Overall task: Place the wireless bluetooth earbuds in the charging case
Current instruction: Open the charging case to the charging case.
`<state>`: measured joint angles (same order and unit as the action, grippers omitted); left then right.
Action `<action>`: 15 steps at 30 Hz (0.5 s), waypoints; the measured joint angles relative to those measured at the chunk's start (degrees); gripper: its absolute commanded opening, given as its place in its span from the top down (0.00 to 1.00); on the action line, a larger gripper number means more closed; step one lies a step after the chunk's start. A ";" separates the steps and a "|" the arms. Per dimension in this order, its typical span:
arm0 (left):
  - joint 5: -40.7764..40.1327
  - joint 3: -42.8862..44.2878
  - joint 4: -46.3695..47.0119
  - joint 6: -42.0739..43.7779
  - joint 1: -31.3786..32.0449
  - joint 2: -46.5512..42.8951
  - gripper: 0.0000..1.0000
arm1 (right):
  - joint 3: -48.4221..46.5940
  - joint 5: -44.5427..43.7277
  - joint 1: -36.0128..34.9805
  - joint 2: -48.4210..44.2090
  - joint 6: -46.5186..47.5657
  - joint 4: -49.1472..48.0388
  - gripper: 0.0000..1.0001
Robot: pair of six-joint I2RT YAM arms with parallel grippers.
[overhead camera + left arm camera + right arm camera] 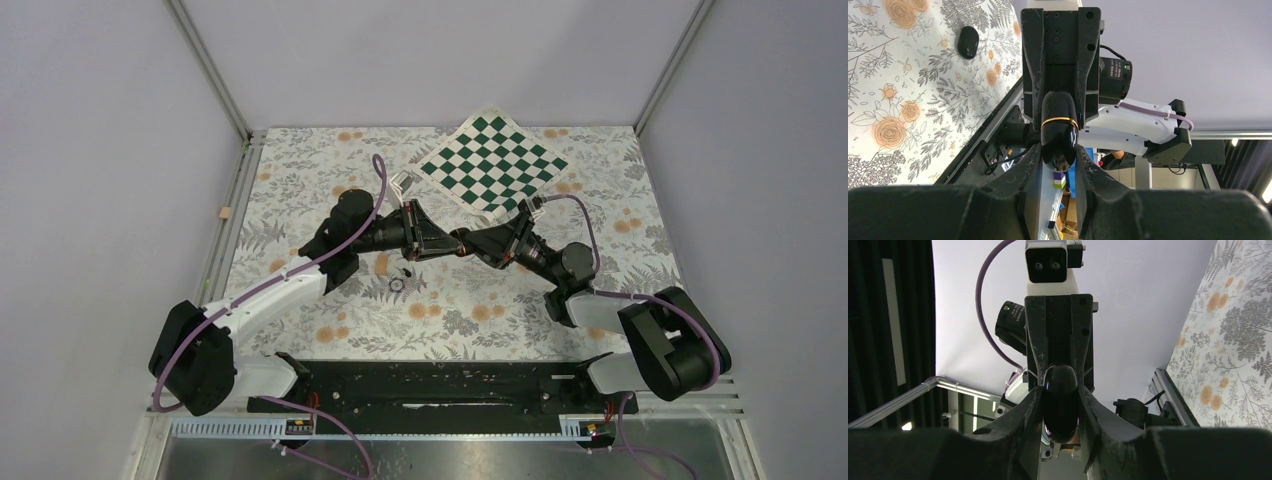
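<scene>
So the left gripper [1058, 151] is clamped tight on one end of the charging case [1060, 137], and the right gripper [1059, 390] looks pinched onto the other end from the opposite side. The case hangs in mid-air between the two arms, well above the table [898, 100]. With that thin gold line [1060, 120] running unbroken round its middle, the lid looks shut to me. Biggest worry: the shell is glossy and rounded, so if the arms pull or twist against each other to pop the lid, it could squirt out of one grip and drop. If both squeeze across the seam, the lid may just not open at all. Also, what I take for an earbud [968, 41] is lying loose on the table off to the side. Both grippers are busy, so one has to let go before anything can be picked up, and then the case sits in a single pinch and might tilt. Can't tell where the second bud is.
</scene>
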<state>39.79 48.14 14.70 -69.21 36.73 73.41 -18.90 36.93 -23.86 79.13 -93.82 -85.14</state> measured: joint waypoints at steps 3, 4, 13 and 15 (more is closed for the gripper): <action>0.33 0.00 0.57 -0.13 0.02 -0.31 1.00 | 0.00 0.00 0.00 0.00 -1.09 -0.94 1.00; 0.37 0.00 0.74 -0.17 0.02 -0.33 1.00 | 0.02 0.00 0.00 0.00 -1.33 -1.07 1.00; 1.03 -0.72 3.23 -1.81 -0.04 -0.52 1.00 | -0.07 0.11 0.00 0.55 -3.08 -2.67 0.96; 1.05 -0.72 3.28 -1.86 -0.09 -0.52 1.00 | -0.15 0.09 0.00 0.76 -3.17 -2.82 0.95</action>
<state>40.84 47.42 17.98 -71.07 36.64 72.88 -19.05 37.01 -23.86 79.90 -96.99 -87.96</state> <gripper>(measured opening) 0.244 0.357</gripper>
